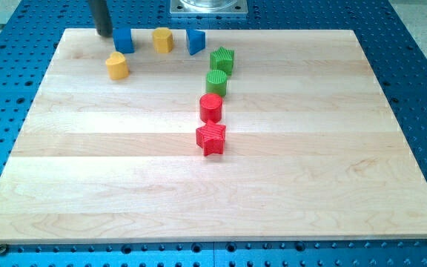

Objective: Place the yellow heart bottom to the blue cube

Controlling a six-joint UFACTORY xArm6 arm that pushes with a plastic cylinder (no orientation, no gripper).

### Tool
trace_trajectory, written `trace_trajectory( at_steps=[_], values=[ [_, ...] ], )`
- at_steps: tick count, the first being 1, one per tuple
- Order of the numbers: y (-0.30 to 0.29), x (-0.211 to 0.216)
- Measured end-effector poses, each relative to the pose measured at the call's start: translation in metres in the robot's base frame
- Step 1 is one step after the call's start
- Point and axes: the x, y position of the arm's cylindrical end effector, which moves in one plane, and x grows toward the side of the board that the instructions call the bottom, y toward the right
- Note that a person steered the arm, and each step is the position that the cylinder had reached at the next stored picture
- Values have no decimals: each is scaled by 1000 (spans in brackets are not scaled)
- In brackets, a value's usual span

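While no container sits on the wooden board (pixel 213 193), my tip (pixel 104 33), a bare rod that grasps nothing, rests near the top-left corner, just left of the blue cube (pixel 124 40). I see the yellow heart (pixel 116 66) just below that cube. Along the top edge stand a yellow block (pixel 162 39) and a blue block (pixel 195 41). Open wood fills the bottom half.
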Motion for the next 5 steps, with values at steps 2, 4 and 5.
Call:
trace_trajectory(
  at_steps=[2,4,5],
  values=[
    [34,7],
    [64,1],
    [90,3]
  ],
)
